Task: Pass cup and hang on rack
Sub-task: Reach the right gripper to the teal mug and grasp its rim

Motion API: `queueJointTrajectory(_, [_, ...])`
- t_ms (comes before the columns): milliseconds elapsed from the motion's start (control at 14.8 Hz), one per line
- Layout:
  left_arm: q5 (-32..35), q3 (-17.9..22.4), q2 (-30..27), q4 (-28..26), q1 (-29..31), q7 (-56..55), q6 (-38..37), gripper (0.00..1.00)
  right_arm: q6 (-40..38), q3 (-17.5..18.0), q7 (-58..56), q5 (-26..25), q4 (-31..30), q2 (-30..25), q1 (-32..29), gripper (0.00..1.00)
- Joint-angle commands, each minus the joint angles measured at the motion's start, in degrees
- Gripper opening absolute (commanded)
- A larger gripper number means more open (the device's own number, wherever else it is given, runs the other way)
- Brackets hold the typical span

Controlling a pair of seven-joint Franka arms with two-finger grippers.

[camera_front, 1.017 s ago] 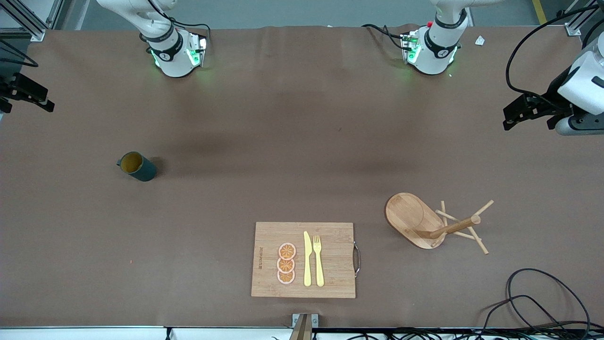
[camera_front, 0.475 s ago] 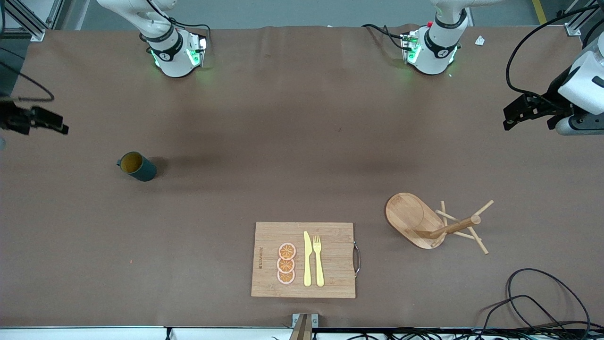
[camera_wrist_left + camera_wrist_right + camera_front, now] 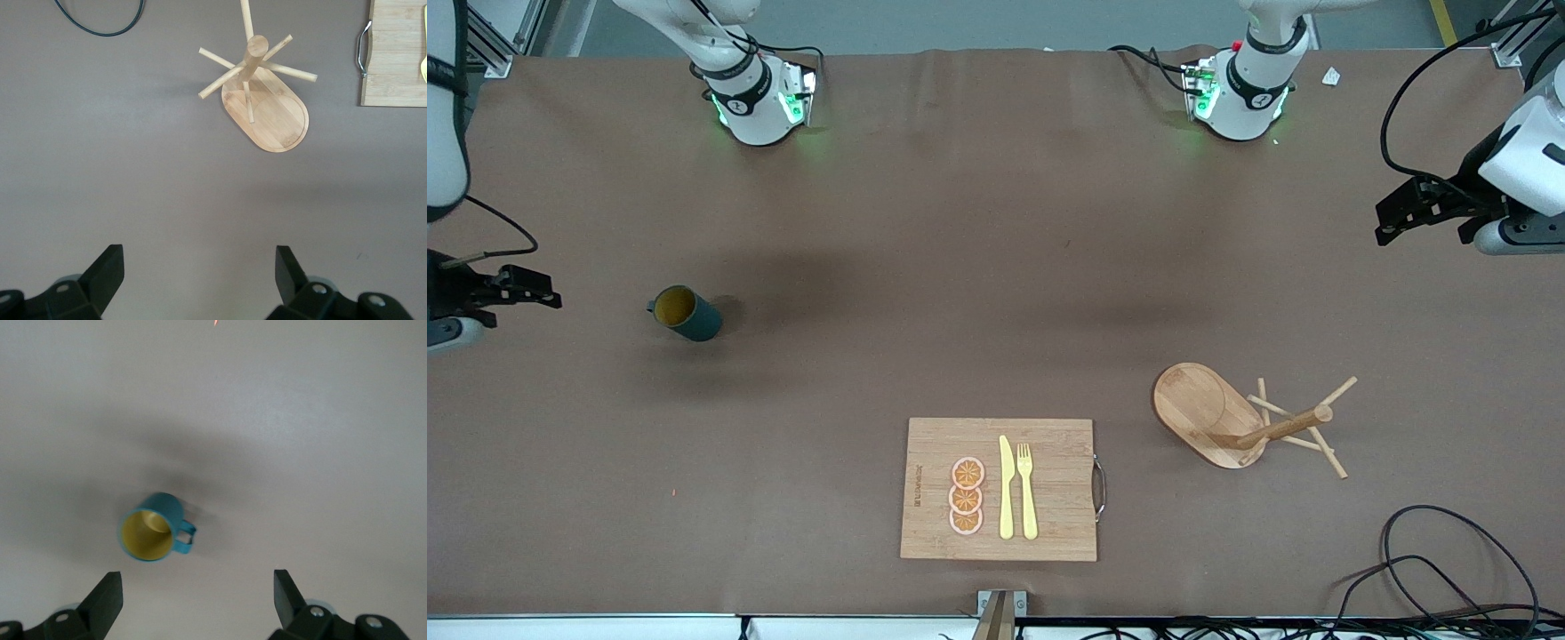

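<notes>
Meanwhile, at the right arm's end of the table, the right gripper (image 3: 538, 294) hangs in the air over bare brown table (image 3: 978, 267), its jaws spread wide and holding nothing. Just beside it, toward the middle, the cup (image 3: 684, 312) stands upright on the table, its yellowish inside showing and its small handle turned toward the gripper. On the wrist view the cup (image 3: 156, 527) sits apart from the dark fingertips (image 3: 107, 593). A wooden cutting board (image 3: 996, 488) lies near the front edge with three orange slices (image 3: 966, 496), a yellow knife (image 3: 1006, 487) and fork (image 3: 1027, 489). Toward the left arm's end, the rack (image 3: 1232, 418) stands on its oval base. Over that end waits the left gripper (image 3: 1409, 213), jaws wide apart and empty.
</notes>
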Motion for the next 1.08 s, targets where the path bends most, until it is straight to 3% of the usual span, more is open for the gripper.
queueJointTrajectory(0, [0.22,-0.14,0.66,1.15,0.12,0.55,-0.08,1.0,5.84,0.92,-3.72,0.34,-9.49,-1.83,-0.29,1.0])
queueJointTrajectory(339, [0.22,-0.14,0.57,1.15,0.12,0.55,0.01,1.0,17.52,1.1,-10.64,3.5,-20.14,-0.17,0.59,1.0])
queueJointTrajectory(678, [0.22,-0.14,0.57,1.15,0.21,0.55,0.01,1.0,27.11,1.19,-20.68,3.59,-24.1,3.44,0.59,0.99])
queueJointTrajectory(949, [0.22,-0.14,0.57,1.15,0.12,0.55,0.01,1.0,27.39,1.36,-21.65,4.64,-24.81,4.76,1.03,0.94])
queueJointTrajectory(1017, [0.22,-0.14,0.57,1.15,0.21,0.55,0.01,1.0,27.3,1.45,-21.74,4.9,-24.81,4.85,1.21,0.87])
